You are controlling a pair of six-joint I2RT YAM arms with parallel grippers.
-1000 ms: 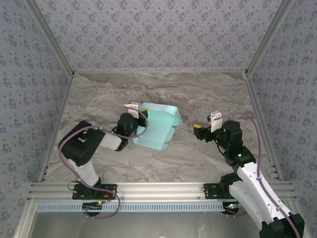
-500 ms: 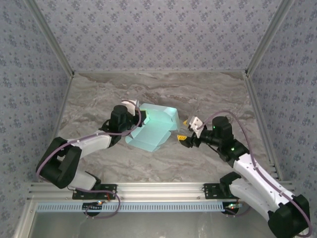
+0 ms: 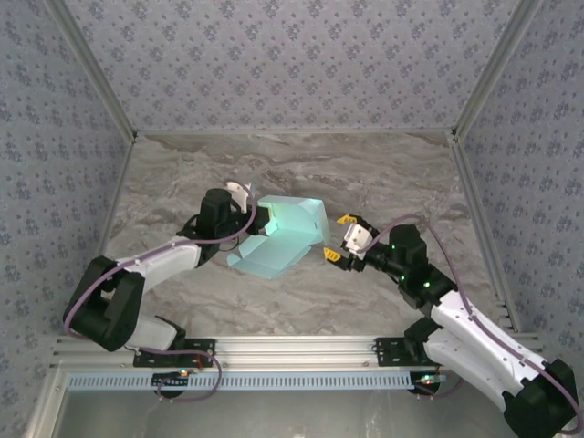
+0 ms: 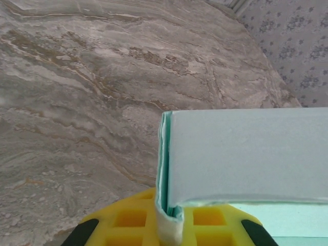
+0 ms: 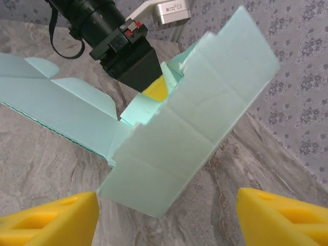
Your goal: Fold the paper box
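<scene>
Pinching an edge of the pale aqua thin-card paper box (image 4: 246,154) mid-way across the marbled grey desk (image 4: 77,77), the left tool (image 4: 169,225) was clamped shut, clearest from its wrist, while overhead the right tool (image 3: 338,238) gaped empty just beside it.

Left hand (image 5: 155,88) pinches the paper box (image 5: 197,128); right hand (image 5: 166,219) gapes nearby.

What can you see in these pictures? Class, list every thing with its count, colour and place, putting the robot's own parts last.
box: one, pale aqua, mid-table, partly folded
table: one, grey-brown marbled, under everything
walls: three, grey-blue floral, around the table
rail: one, silver, near edge
left end effector: one, black with yellow pads, shut on the box's left edge
right end effector: one, yellow fingers, open, just right of the box
</scene>
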